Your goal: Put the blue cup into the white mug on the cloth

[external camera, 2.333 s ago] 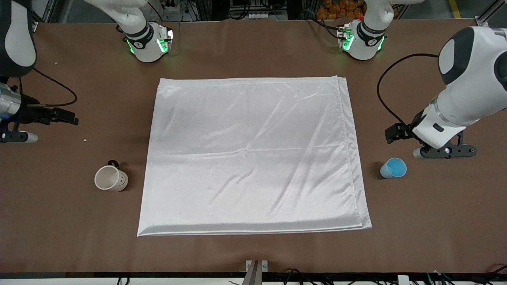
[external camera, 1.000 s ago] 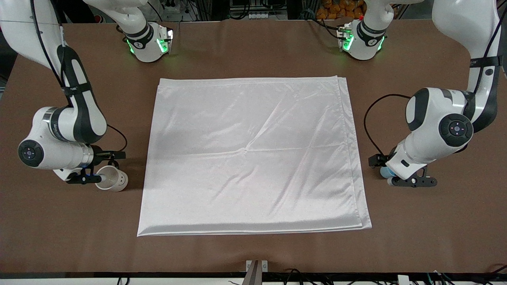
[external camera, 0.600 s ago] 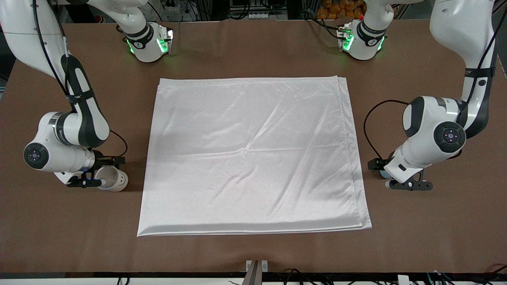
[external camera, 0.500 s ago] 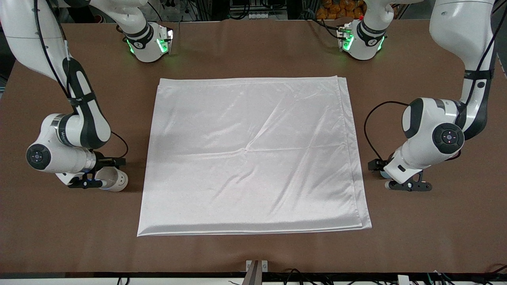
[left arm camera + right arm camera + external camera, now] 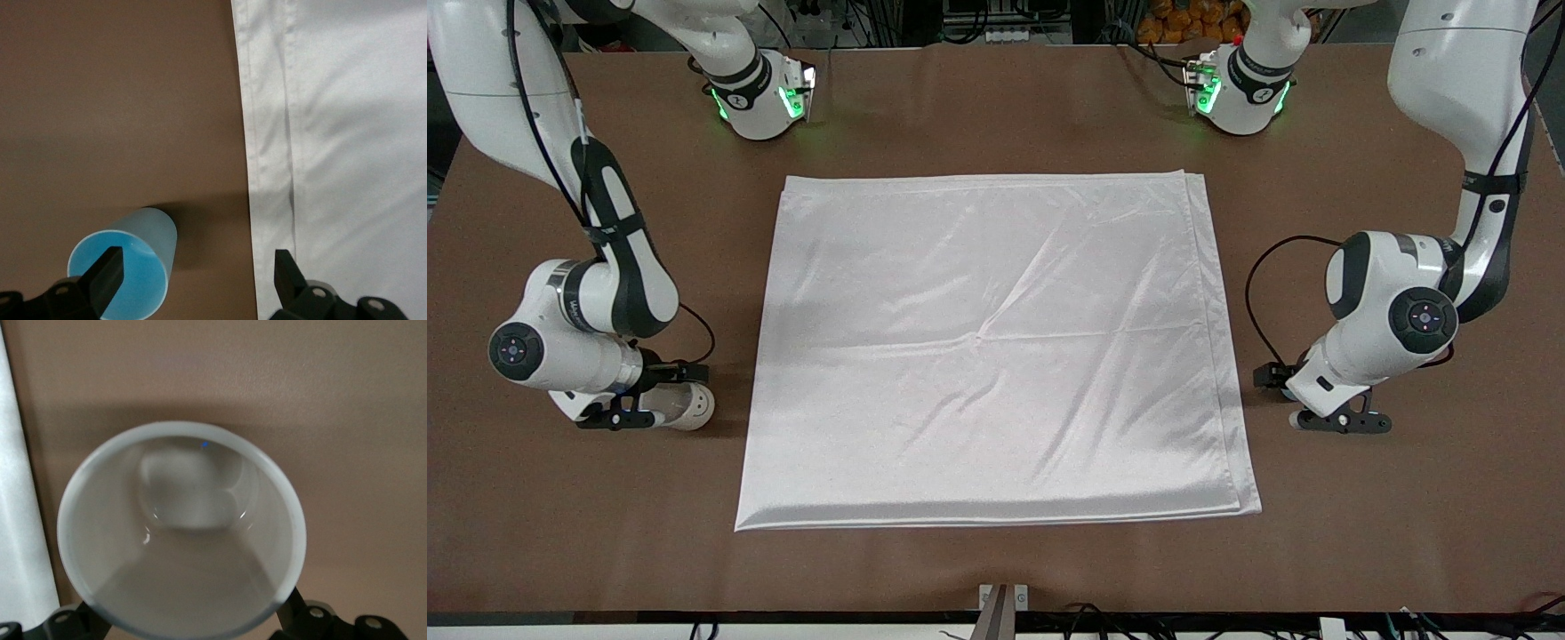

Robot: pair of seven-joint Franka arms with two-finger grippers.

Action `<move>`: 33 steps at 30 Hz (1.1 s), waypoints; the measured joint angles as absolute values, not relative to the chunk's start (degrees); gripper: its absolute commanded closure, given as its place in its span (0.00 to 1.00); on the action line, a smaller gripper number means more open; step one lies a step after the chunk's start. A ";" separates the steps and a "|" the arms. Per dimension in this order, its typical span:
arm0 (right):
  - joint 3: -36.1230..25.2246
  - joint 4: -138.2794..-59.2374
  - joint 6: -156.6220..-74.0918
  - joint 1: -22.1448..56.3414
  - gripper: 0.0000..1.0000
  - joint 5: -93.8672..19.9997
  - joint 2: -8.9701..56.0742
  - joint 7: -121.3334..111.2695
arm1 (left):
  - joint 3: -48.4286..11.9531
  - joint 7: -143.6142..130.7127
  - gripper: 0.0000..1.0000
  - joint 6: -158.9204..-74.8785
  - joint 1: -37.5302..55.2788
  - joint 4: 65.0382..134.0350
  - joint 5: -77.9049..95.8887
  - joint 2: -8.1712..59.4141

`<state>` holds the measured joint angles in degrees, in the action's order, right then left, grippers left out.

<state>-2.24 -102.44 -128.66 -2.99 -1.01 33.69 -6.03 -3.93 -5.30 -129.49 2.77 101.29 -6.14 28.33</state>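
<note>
The white mug (image 5: 691, 407) stands on the brown table beside the cloth (image 5: 996, 356), toward the right arm's end. My right gripper (image 5: 645, 414) is low over it and open. In the right wrist view its fingers (image 5: 295, 617) straddle the mug (image 5: 180, 533). My left gripper (image 5: 1338, 420) is open over the blue cup, which the arm hides in the front view. In the left wrist view one finger (image 5: 107, 273) is over the blue cup's (image 5: 127, 267) opening and the other is over the cloth's edge (image 5: 273, 200).
The two arm bases (image 5: 760, 93) (image 5: 1240, 89) stand along the table edge farthest from the front camera. Bare brown table (image 5: 996, 569) surrounds the cloth. The left arm's black cable (image 5: 1249, 284) loops above the table beside the cloth.
Both arms swung in from the table's ends and came down, the right one over the mug and the left one over the blue cup. In the last half second both sank a little lower.
</note>
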 measured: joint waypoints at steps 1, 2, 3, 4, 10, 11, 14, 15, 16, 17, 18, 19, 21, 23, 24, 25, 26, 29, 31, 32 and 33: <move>-2.24 -102.44 -128.96 -2.99 0.00 -1.01 33.69 -6.02 | -3.93 -5.27 0.00 -129.64 2.76 101.39 -6.14 28.46; -2.24 -102.44 -129.30 -2.99 0.00 -1.01 33.70 -6.02 | -3.93 -5.25 0.00 -129.78 2.73 101.48 -6.14 28.59; -2.24 -102.44 -129.69 -2.99 0.00 -1.01 33.71 -6.02 | -3.93 -5.24 0.00 -129.91 2.70 101.59 -6.15 28.74; -2.24 -102.44 -130.02 -2.99 0.00 -1.01 33.73 -6.02 | -3.93 -5.22 0.00 -130.05 2.66 101.70 -6.15 28.87; -2.24 -102.44 -131.42 -2.99 0.00 -1.01 34.16 -6.01 | -3.93 -4.35 0.00 -130.65 2.33 102.17 -6.15 29.52; -2.24 -102.44 -131.75 -2.99 0.04 -1.01 34.29 -6.01 | -3.93 -4.27 0.00 -130.68 2.24 102.17 -6.15 29.67; -2.24 -102.44 -132.33 -2.99 0.26 -1.01 34.50 -6.00 | -3.92 -4.14 0.00 -130.76 2.03 102.21 -6.15 29.94; -2.24 -102.43 -132.39 -3.00 0.37 -1.02 34.51 -6.00 | -3.92 -4.11 0.00 -130.83 1.96 102.27 -6.15 30.02; -2.24 -102.39 -132.41 -3.00 0.50 -1.02 34.50 -6.00 | -3.92 -4.08 0.00 -130.97 1.90 102.36 -6.15 30.09; -2.24 -102.31 -132.41 -3.01 0.60 -1.02 34.49 -6.00 | -3.93 -4.06 0.00 -131.17 1.85 102.49 -6.15 30.14; -2.24 -102.22 -132.42 -3.03 0.67 -1.02 34.50 -6.00 | -3.93 -4.06 0.00 -131.44 1.80 102.69 -6.15 30.18; -2.25 -102.19 -132.49 -3.07 0.71 -1.03 34.51 -6.00 | -3.93 -4.05 0.00 -131.76 1.74 102.94 -6.15 30.21; -2.27 -102.19 -132.82 -3.25 0.82 -1.03 34.56 -6.00 | -3.93 -4.05 0.00 -132.51 1.64 103.45 -6.15 30.22; -2.28 -102.19 -133.11 -3.50 0.84 -1.03 34.63 -6.01 | -3.93 -4.04 0.00 -133.13 1.54 104.03 -6.15 30.24; -2.29 -102.19 -133.18 -3.59 0.87 -1.03 34.66 -6.01 | -3.93 -4.04 0.00 -133.32 1.51 104.24 -6.15 30.24; -2.30 -102.19 -133.23 -3.66 0.89 -1.03 34.68 -6.02 | -3.93 -4.03 0.00 -133.50 1.49 104.42 -6.15 30.25; -2.30 -102.19 -133.26 -3.74 0.92 -1.03 34.71 -6.02 | -3.93 -4.03 0.00 -133.68 1.46 104.62 -6.15 30.25; -2.30 -102.19 -133.28 -3.78 1.00 -1.03 34.75 -6.02 | -3.93 -4.03 0.00 -133.87 1.37 104.94 -6.15 30.25; -2.29 -102.19 -133.29 -3.78 1.00 -1.03 34.76 -6.02 | -3.92 -4.03 0.05 -133.92 1.30 105.08 -6.16 30.25; -2.29 -102.19 -133.29 -3.78 1.00 -1.03 34.76 -6.02 | -3.92 -4.03 0.15 -133.93 1.28 105.11 -6.16 30.25; -2.29 -102.19 -133.29 -3.78 1.00 -1.03 34.76 -6.02 | -3.92 -4.03 0.26 -133.95 1.25 105.13 -6.16 30.25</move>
<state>-2.29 -102.19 -133.29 -3.78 -1.03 34.76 -6.02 -3.92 -4.03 -133.95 1.25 105.13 -6.16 30.25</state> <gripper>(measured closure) 0.806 0.004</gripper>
